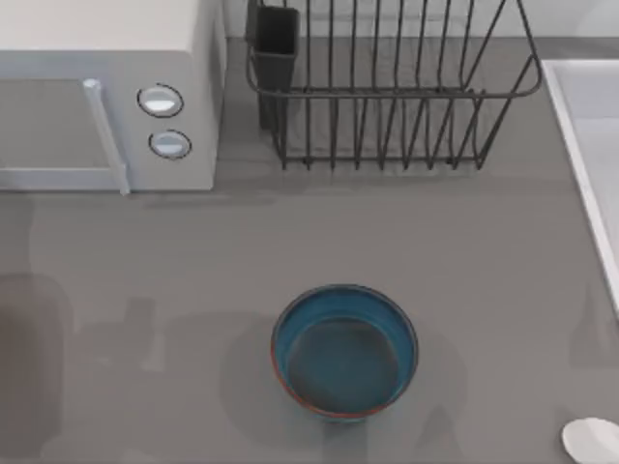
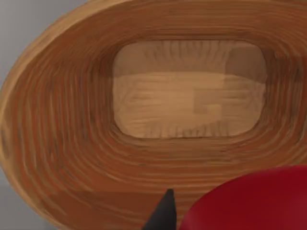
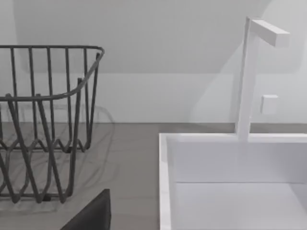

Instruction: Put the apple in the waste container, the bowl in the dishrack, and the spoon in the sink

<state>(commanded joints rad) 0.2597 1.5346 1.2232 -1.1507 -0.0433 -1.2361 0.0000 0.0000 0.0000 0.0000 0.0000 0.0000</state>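
Left wrist view: my left gripper [image 2: 165, 213] hung over the wooden waste container [image 2: 62, 143], apple [image 2: 249, 201] close beneath it (grip state: couldn't tell), apparently positioned for the drop. Bowl [image 1: 344, 350] sat mid-table, spoon [image 1: 592, 440] near the sink [image 1: 580, 126].

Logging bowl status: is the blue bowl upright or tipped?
Upright: the deep blue bowl with reddish-brown rim sits on the grey table, round mouth facing up.
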